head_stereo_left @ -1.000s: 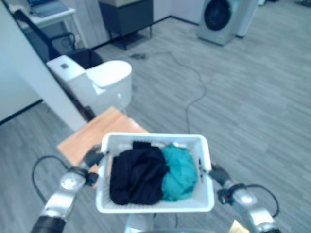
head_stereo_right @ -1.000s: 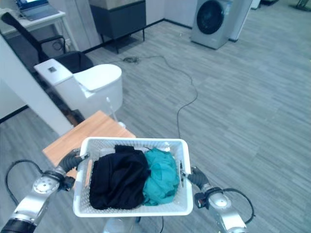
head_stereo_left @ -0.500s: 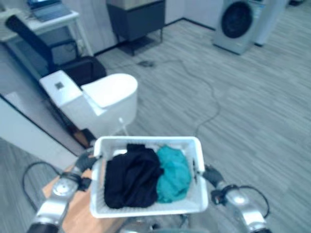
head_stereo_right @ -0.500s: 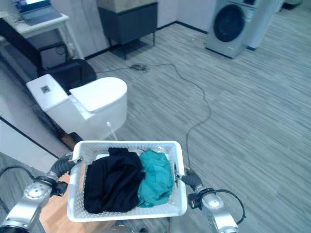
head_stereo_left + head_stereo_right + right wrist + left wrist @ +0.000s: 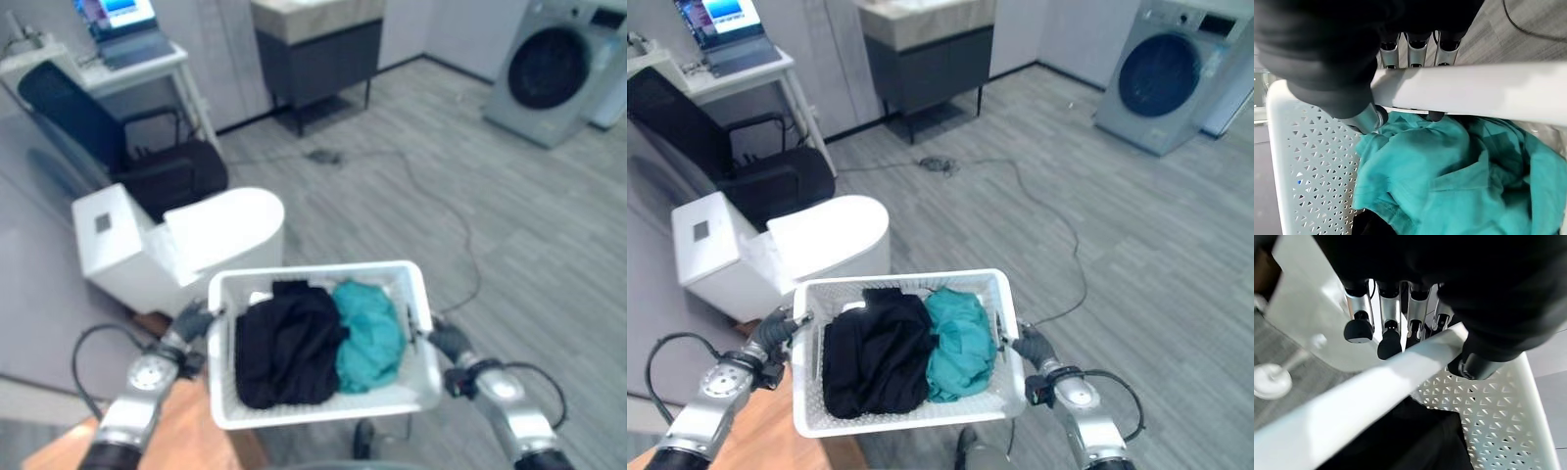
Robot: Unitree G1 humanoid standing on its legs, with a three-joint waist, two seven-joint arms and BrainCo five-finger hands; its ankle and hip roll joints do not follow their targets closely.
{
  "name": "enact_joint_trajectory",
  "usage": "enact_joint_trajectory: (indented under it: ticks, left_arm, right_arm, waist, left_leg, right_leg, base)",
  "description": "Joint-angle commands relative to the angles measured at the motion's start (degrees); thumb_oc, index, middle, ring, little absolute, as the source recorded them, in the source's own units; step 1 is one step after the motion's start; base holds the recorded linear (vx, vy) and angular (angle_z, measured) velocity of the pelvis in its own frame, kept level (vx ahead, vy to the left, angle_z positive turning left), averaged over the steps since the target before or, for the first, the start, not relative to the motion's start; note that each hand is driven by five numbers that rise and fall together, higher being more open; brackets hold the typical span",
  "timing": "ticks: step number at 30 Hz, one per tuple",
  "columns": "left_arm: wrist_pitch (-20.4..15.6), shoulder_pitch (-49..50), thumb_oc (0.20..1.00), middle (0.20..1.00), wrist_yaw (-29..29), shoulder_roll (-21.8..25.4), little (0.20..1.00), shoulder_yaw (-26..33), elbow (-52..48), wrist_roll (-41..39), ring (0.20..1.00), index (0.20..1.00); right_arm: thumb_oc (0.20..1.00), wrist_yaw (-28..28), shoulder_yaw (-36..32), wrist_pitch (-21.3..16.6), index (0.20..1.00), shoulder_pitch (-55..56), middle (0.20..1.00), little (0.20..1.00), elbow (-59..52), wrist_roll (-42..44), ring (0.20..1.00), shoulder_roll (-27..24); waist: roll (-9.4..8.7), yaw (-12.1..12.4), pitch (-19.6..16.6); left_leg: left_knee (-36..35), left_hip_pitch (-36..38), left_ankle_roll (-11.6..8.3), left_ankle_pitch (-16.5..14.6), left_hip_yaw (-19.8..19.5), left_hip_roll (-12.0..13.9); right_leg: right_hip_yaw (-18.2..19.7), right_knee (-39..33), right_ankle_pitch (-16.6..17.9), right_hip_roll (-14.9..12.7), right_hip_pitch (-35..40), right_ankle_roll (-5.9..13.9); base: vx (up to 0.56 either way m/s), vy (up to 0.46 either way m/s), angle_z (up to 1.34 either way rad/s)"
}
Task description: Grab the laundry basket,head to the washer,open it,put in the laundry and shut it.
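Observation:
I carry a white perforated laundry basket (image 5: 911, 419) between both hands, held up in front of me. Inside lie a black garment (image 5: 872, 352) on the left and a teal garment (image 5: 960, 343) on the right. My left hand (image 5: 774, 331) is curled round the basket's left rim (image 5: 1376, 382), fingers outside and thumb inside. On the opposite side my right hand (image 5: 1029, 345) grips the right rim (image 5: 1474, 93) the same way. The washer (image 5: 1161, 78), grey with a dark round door, stands far off at the upper right, door shut.
A white toilet (image 5: 784, 250) stands just beyond the basket on the left. A wooden table (image 5: 774, 446) edge lies under my left arm. A black chair (image 5: 735, 157), a desk with a laptop (image 5: 720, 29) and a dark cabinet (image 5: 926, 59) line the back. A cable (image 5: 1058, 235) runs across the floor.
The whole view has swung, so the camera moved: the wooden table has slid to the lower left and the washer sits further right. Both hands keep their hold on the basket.

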Motion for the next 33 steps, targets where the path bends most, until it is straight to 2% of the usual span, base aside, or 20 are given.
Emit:
enact_joint_trajectory:
  ticks: [1, 2, 3, 5, 8, 10, 12, 15, 17, 20, 21, 24, 25, 26, 27, 28, 29, 30, 31, 33]
  left_arm:
    - [-4.4, 0.1, 0.200, 0.200, 0.2, 4.5, 0.200, 7.2, -6.6, -8.0, 0.200, 0.200]
    - [-4.4, -1.0, 0.200, 0.200, 0.4, 4.3, 0.200, 7.0, -7.1, -8.6, 0.200, 0.200]
    - [-4.4, -1.1, 0.200, 0.200, 0.4, 4.3, 0.200, 7.0, -7.0, -8.6, 0.200, 0.200]
    - [-4.5, -1.9, 0.200, 0.200, 0.6, 4.5, 0.200, 6.5, -7.0, -8.3, 0.200, 0.200]
    - [-4.3, -3.7, 0.200, 0.200, 0.6, 4.5, 0.200, 4.9, -6.4, -7.6, 0.200, 0.200]
    - [-4.1, -4.8, 0.200, 0.200, 0.7, 4.6, 0.200, 4.1, -5.9, -7.4, 0.200, 0.200]
    - [-4.1, -5.5, 0.200, 0.200, 0.9, 5.1, 0.200, 3.7, -5.4, -7.5, 0.200, 0.200]
    - [-3.9, -6.2, 0.200, 0.200, 0.9, 5.8, 0.200, 3.6, -5.2, -7.3, 0.200, 0.200]
    - [-3.6, -6.1, 0.200, 0.200, 0.6, 6.1, 0.200, 3.6, -5.1, -6.8, 0.200, 0.200]
    - [-3.6, -6.2, 0.200, 0.200, 0.6, 6.5, 0.200, 3.4, -4.0, -6.4, 0.200, 0.200]
    - [-3.6, -6.1, 0.200, 0.200, 0.5, 6.7, 0.200, 3.5, -4.0, -6.3, 0.200, 0.200]
    - [-3.7, -6.3, 0.200, 0.200, 0.4, 8.0, 0.200, 3.5, -3.9, -6.0, 0.200, 0.200]
    - [-3.7, -6.4, 0.200, 0.200, 0.4, 8.0, 0.200, 3.5, -3.9, -6.0, 0.200, 0.200]
    - [-3.9, -7.2, 0.200, 0.200, 0.2, 9.1, 0.200, 3.5, -4.7, -5.6, 0.200, 0.200]
    - [-3.8, -7.2, 0.200, 0.200, 0.2, 9.0, 0.200, 3.5, -4.8, -5.6, 0.200, 0.200]
    - [-4.0, -8.1, 0.200, 0.200, 0.2, 10.1, 0.200, 3.2, -5.7, -5.7, 0.200, 0.200]
    - [-3.9, -8.6, 0.200, 0.200, 0.1, 10.3, 0.200, 3.1, -5.7, -5.9, 0.200, 0.200]
    - [-4.0, -8.6, 0.200, 0.200, 0.1, 10.3, 0.200, 3.1, -5.7, -5.9, 0.200, 0.200]
    - [-3.7, -9.4, 0.200, 0.200, -0.2, 11.2, 0.200, 3.1, -6.6, -5.9, 0.200, 0.200]
    - [-3.7, -10.1, 0.200, 0.200, -0.4, 11.5, 0.200, 2.5, -6.8, -5.9, 0.200, 0.200]
  right_arm:
    - [0.200, -1.7, -5.1, -3.0, 0.200, 1.0, 0.200, 0.200, -4.4, 3.9, 0.200, -2.7]
    - [0.200, -2.6, -5.8, -2.6, 0.200, 0.9, 0.200, 0.200, -5.1, 3.9, 0.200, -3.3]
    - [0.200, -2.6, -5.9, -2.6, 0.200, 0.9, 0.200, 0.200, -5.1, 3.9, 0.200, -3.3]
    - [0.200, -2.7, -6.4, -2.3, 0.200, 1.5, 0.200, 0.200, -5.7, 4.2, 0.200, -3.3]
    - [0.200, -2.4, -7.0, -2.0, 0.200, 2.6, 0.200, 0.200, -6.4, 4.6, 0.200, -2.5]
    - [0.200, -1.8, -6.7, -2.0, 0.200, 2.6, 0.200, 0.200, -6.4, 5.0, 0.200, -1.8]
    - [0.200, -1.7, -5.9, -2.5, 0.200, 2.0, 0.200, 0.200, -5.9, 4.7, 0.200, -1.5]
    - [0.200, -1.7, -5.0, -2.9, 0.200, 0.8, 0.200, 0.200, -6.0, 4.5, 0.200, -1.0]
    - [0.200, -1.3, -4.7, -2.8, 0.200, 0.1, 0.200, 0.200, -6.1, 4.7, 0.200, -0.4]
    - [0.200, -0.9, -4.4, -2.8, 0.200, 0.5, 0.200, 0.200, -6.1, 5.0, 0.200, 0.9]
    - [0.200, -0.7, -4.0, -2.7, 0.200, 0.5, 0.200, 0.200, -5.9, 5.1, 0.200, 1.4]
    - [0.200, 0.1, -3.1, -2.5, 0.200, -0.7, 0.200, 0.200, -4.6, 5.0, 0.200, 2.8]
    - [0.200, 0.1, -3.1, -2.5, 0.200, -0.7, 0.200, 0.200, -4.6, 5.0, 0.200, 2.8]
    - [0.200, 0.7, -3.0, -2.2, 0.200, -1.8, 0.200, 0.200, -4.8, 4.3, 0.200, 3.0]
    - [0.200, 0.7, -3.0, -2.1, 0.200, -1.8, 0.200, 0.200, -4.8, 4.3, 0.200, 3.0]
    - [0.200, 1.4, -2.7, -2.0, 0.200, -2.6, 0.200, 0.200, -5.1, 2.8, 0.200, 2.4]
    - [0.200, 1.4, -2.8, -1.9, 0.200, -3.0, 0.200, 0.200, -5.0, 2.4, 0.200, 2.3]
    - [0.200, 1.4, -2.8, -1.9, 0.200, -3.0, 0.200, 0.200, -5.0, 2.4, 0.200, 2.3]
    - [0.200, 1.7, -3.0, -1.5, 0.200, -2.9, 0.200, 0.200, -5.3, 2.6, 0.200, 1.7]
    - [0.200, 1.6, -3.1, -1.4, 0.200, -2.9, 0.200, 0.200, -5.3, 2.9, 0.200, 1.4]
  waist:
    - [-0.50, 2.0, -0.1]
    - [0.14, 3.0, 1.7]
    - [-0.07, 3.0, 1.6]
    - [0.35, 3.8, 2.2]
    - [0.63, 5.3, 3.2]
    - [0.37, 6.2, 3.0]
    - [0.66, 7.3, 2.5]
    - [1.21, 8.7, 2.3]
    - [0.98, 8.9, 1.1]
    - [-1.24, 9.4, -1.2]
    - [-1.84, 9.6, -1.9]
    - [-2.92, 9.8, -2.6]
    - [-2.78, 9.9, -2.8]
    - [-1.77, 9.3, -2.6]
    - [-1.78, 9.4, -2.6]
    - [0.05, 8.2, -2.2]
    - [0.77, 7.9, -1.8]
    - [0.73, 7.9, -1.8]
    - [2.13, 7.1, -1.1]
    - [2.23, 6.8, -0.8]
  left_leg:
    - [3.4, -6.2, -1.59, -15.5, -0.7, 6.3]
    - [8.8, -13.9, -2.51, -18.0, 1.4, 3.2]
    - [8.7, -14.3, -2.39, -17.8, 1.4, 2.9]
    - [6.2, -18.9, -2.86, -18.9, 1.7, -0.7]
    - [-2.0, -22.8, -3.00, -19.3, 0.2, -6.1]
    - [-14.3, -23.4, -3.25, -17.8, -0.6, -8.9]
    - [-24.6, -23.6, -3.61, -16.1, -0.4, -9.1]
    - [-32.5, -23.6, -4.17, -14.0, -0.7, -8.7]
    - [-35.5, -21.1, -3.11, -14.5, 0.2, -7.9]
    - [-35.3, -18.0, -1.26, -17.0, 0.6, -9.4]
    - [-36.2, -16.4, -0.55, -17.8, 0.5, -9.9]
    - [-37.4, -12.3, 1.77, -20.5, 2.7, -10.7]
    - [-37.6, -12.5, 1.73, -20.3, 2.7, -10.5]
    - [-38.3, -9.8, 3.01, -21.8, 3.4, -10.0]
    - [-38.4, -9.9, 3.05, -21.7, 3.5, -10.0]
    - [-40.0, -6.1, 4.30, -22.9, 4.0, -8.8]
    - [-40.7, -4.5, 4.87, -23.4, 4.0, -8.8]
    - [-40.7, -4.5, 4.87, -23.4, 4.0, -8.9]
    - [-42.0, -1.9, 5.18, -24.1, 4.0, -8.2]
    - [-42.3, -1.0, 5.06, -24.5, 4.1, -8.1]
  right_leg:
    - [1.9, -8.9, 3.8, -3.4, 4.3, 9.27]
    - [2.5, -9.8, 2.1, -2.0, 7.7, 8.54]
    - [2.4, -9.8, 2.3, -2.2, 7.4, 8.57]
    - [3.4, -9.6, 1.5, -1.5, 8.8, 8.53]
    - [4.4, -9.2, 0.4, -0.6, 11.0, 8.49]
    - [4.3, -8.8, -0.7, -0.3, 12.0, 8.91]
    - [4.5, -8.7, -2.1, 0.9, 13.5, 9.07]
    - [5.6, -8.4, -4.3, 2.3, 16.1, 8.86]
    - [5.9, -7.5, -6.7, 3.2, 17.8, 8.65]
    - [5.8, -3.9, -7.6, 2.3, 18.8, 9.68]
    - [6.0, -2.0, -6.7, 2.0, 18.7, 10.64]
    - [5.5, 10.9, 1.5, -0.3, 15.5, 16.07]
    - [5.6, 10.8, 1.7, -0.1, 15.2, 16.03]
    - [3.7, 20.4, 7.5, -1.8, 11.6, 19.74]
    - [3.9, 20.8, 7.4, -1.8, 11.4, 19.80]
    - [1.5, 28.0, 9.8, -3.7, 7.3, 21.52]
    - [0.8, 30.0, 9.0, -5.1, 5.4, 21.07]
    - [0.9, 30.0, 8.9, -5.1, 5.4, 21.08]
    - [-0.6, 30.0, 7.1, -7.3, 0.8, 19.37]
    - [-1.4, 28.3, 6.1, -7.7, -0.7, 18.74]
  base:
    - [0.31, -0.442, -0.11]
    - [0.17, -0.155, -0.23]
    - [0.25, -0.172, -0.18]
    - [0.17, -0.026, 0.02]
    - [0.25, -0.011, -0.32]
    - [0.32, -0.009, -0.06]
    - [0.34, -0.008, -0.11]
    - [0.34, 0.002, -0.26]
    - [0.37, 0.007, -0.52]
    - [0.41, 0.044, -0.17]
    - [0.37, 0.099, -0.02]
    - [0.29, 0.113, -0.23]
    - [0.24, 0.132, -0.28]
    - [0.16, 0.095, -0.24]
    - [0.33, 0.175, -0.26]
    - [0.22, 0.125, -0.33]
    - [0.23, 0.121, -0.40]
    - [0.21, 0.104, -0.51]
    - [0.21, 0.067, -0.46]
    - [0.18, 0.029, -0.31]
